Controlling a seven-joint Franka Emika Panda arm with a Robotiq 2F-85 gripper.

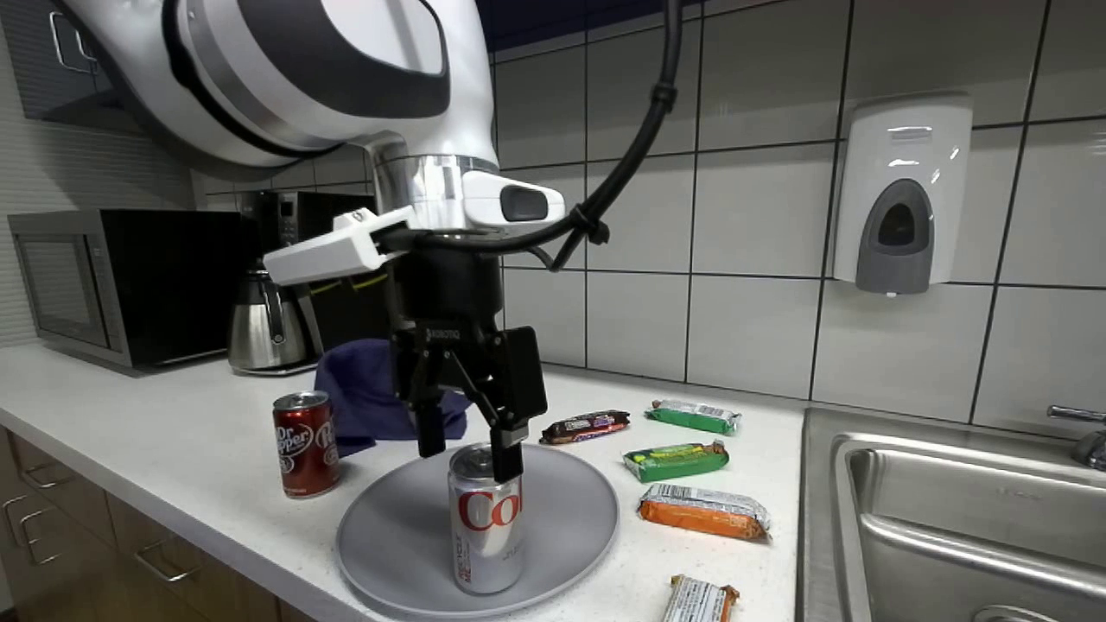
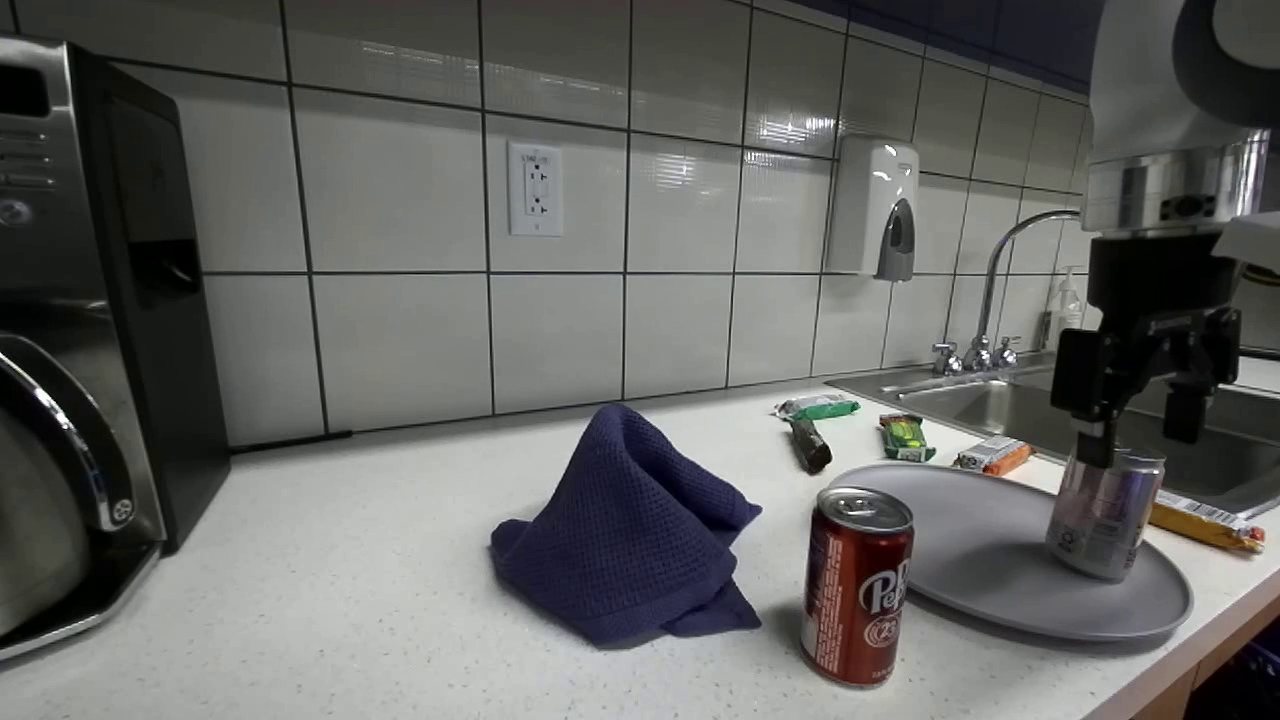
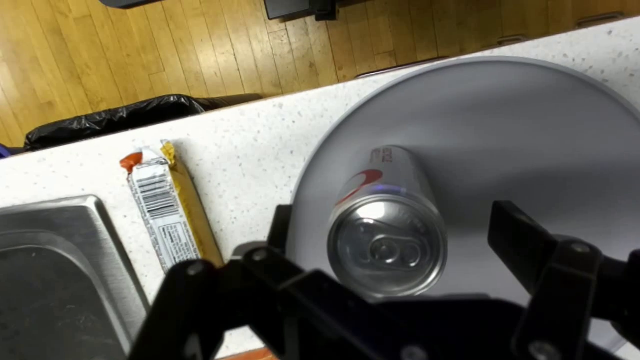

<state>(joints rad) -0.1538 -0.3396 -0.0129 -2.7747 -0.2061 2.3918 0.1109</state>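
Gripper (image 1: 469,465), black: I read it as released, its fingers (image 3: 522,245) spread wide over the silver can (image 1: 486,544), a gap either side of the can's top in my wrist view.

Silver can: red "Co" lettering showing; upright on the plate (image 1: 566,527), near the front edge of the counter (image 2: 350,600).

Plate: grey, round.

Red can (image 1: 307,458): Dr Pepper, upright just beside the plate, set in from the front edge.

Blue cloth (image 2: 625,540): bunched to a peak, farther from the front edge than the red can.

Wrapped bars: I count five. Dark bar (image 1: 586,427) and pale-green bar (image 1: 691,418), toward the back edge; green bar (image 1: 676,463) and orange bar (image 1: 704,513), between plate and sink (image 1: 819,518); yellow bar (image 3: 170,215), near the front edge.

Microwave (image 1: 164,289) and coffee carafe (image 1: 263,328): toward the far back corner.
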